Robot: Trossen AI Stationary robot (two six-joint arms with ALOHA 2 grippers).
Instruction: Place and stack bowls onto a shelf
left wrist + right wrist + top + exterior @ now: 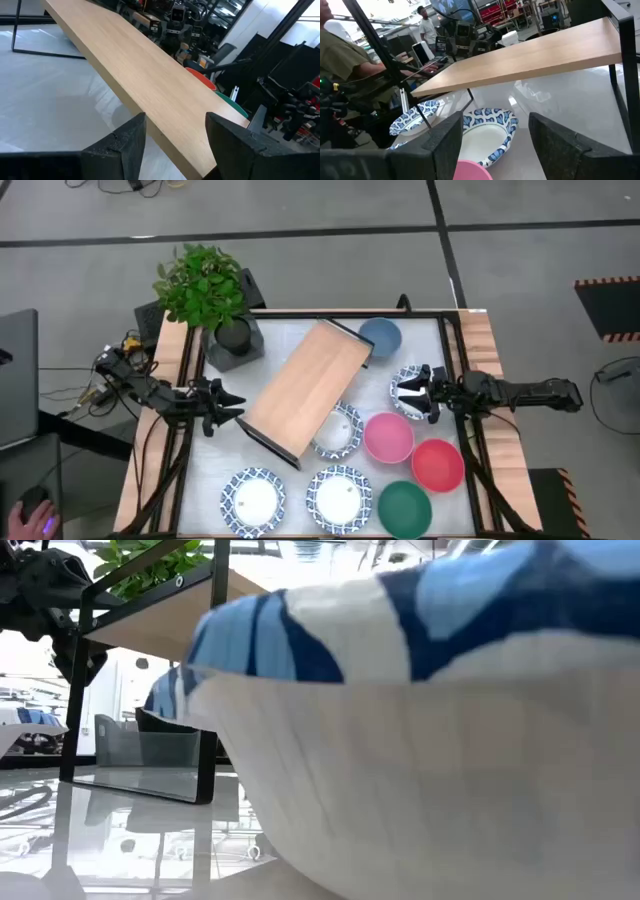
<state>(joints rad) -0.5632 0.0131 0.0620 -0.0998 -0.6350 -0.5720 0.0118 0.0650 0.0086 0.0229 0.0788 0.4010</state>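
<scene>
Lying diagonally across the middle of the pale white surface [200,480], the low light-wood shelf with black metal frame ends [308,385] carries no bowls. A slate blue round bowl [380,336] sits just off its far end. One shallow white dish with a blue patterned rim [338,432] lies partly under the shelf's right edge. Two more patterned dishes [253,498] [340,498] sit along the near edge, and a fourth [410,392] lies beneath the right gripper [427,393]. A pink bowl [388,437], a red bowl [437,464] and a teal green bowl [404,508] cluster at the near right. The left gripper [232,406] hovers just beside the shelf's left edge, its jaws parted and empty. The right gripper's jaws are likewise spread and grasp nothing. A leafy green potted plant [205,295] stands at the far left corner.
</scene>
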